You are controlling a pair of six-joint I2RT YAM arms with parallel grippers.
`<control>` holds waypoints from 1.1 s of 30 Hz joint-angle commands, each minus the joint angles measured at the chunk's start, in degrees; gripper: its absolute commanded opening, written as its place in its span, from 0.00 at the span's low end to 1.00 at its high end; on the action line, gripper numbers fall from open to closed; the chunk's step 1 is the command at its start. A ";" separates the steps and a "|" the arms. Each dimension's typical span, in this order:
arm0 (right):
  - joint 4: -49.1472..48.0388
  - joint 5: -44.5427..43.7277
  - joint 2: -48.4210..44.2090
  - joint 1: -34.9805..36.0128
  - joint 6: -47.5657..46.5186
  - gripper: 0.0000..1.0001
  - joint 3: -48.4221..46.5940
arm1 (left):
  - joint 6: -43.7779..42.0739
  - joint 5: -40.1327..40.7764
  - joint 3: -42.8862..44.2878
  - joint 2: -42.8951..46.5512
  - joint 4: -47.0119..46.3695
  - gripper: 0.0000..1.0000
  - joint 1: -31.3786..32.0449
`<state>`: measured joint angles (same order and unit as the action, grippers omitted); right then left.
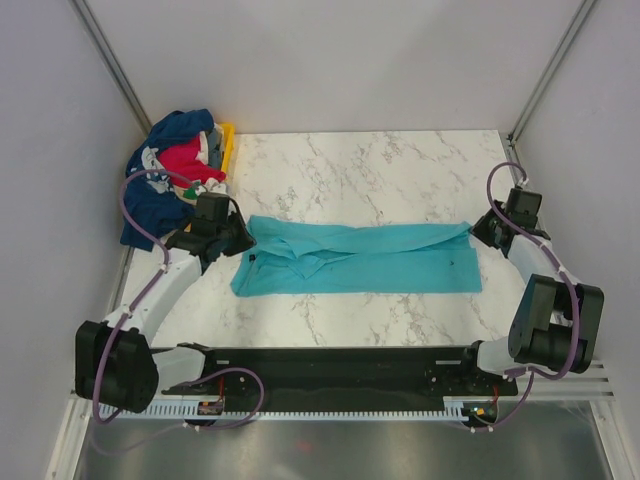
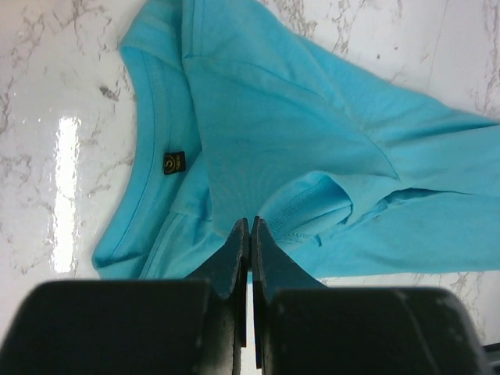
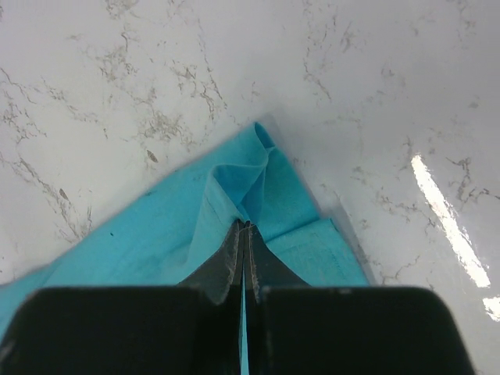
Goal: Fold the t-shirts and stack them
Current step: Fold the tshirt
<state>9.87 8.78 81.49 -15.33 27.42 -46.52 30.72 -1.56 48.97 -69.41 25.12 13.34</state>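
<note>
Item: teal t-shirt (image 1: 360,258), flat on desk (image 1: 380,165), long axis left to right between my arms. Left pincer (image 2: 250,226): pressed together, apparently nipping the collar end. Right pincer (image 3: 244,226): pinching the tented hem corner. Spare t-shirts (image 1: 175,165): heaped at far-left corner

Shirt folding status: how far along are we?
Early. Done: the teal shirt lies flat, apparently folded lengthwise into a band. In hand: left jaws shut at its collar end, right jaws shut on the pinched-up opposite end. Left: finish folding it, start a stack, then the crumpled pile of shirts by the yellow tray.
</note>
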 commanded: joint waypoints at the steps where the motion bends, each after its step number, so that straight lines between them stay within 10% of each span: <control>1: -1.78 0.28 -0.02 -1.19 0.26 0.00 0.38 | 2.15 0.60 -3.08 3.40 -1.66 0.02 0.54; 10: -2.05 0.72 1.39 -1.72 0.27 0.00 0.73 | 4.17 -0.37 -7.21 9.72 1.59 0.03 1.42; 14: -1.96 -3.06 0.60 -2.24 1.32 0.77 2.57 | 6.19 -1.60 -8.98 13.40 4.67 0.32 1.51; 17: -2.05 -2.63 0.42 -3.30 2.02 0.87 1.88 | 7.33 -2.48 -9.77 18.41 5.72 0.55 1.86; 27: -2.40 -3.50 -6.60 6.52 2.20 0.85 -0.94 | 9.18 9.04 -12.58 14.24 2.57 0.58 5.64; 33: -5.47 -1.75 -1.37 11.29 0.88 0.58 -1.64 | 9.97 10.00 -12.94 5.87 -5.15 0.56 8.54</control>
<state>6.90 6.66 76.64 -4.34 28.91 -46.33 38.37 6.11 35.97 -61.69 26.74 21.08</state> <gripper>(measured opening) 0.602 0.567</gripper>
